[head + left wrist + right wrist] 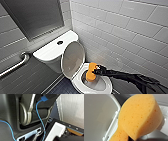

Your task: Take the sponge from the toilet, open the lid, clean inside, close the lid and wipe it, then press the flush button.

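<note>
R tool (96, 70) grips the sponge (90, 72) in the toilet bowl (107, 83); rub too hard & it may slip out.

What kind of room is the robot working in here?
A bathroom, probably an accessible restroom: a white toilet with its lid raised, pale tiled walls, and a metal grab bar on the wall. The right tool holds the sponge.

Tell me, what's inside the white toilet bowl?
A thick orange-yellow foam sponge, held by the black right gripper, hangs inside the glossy white ceramic toilet. It hides only part of the bowl.
</note>
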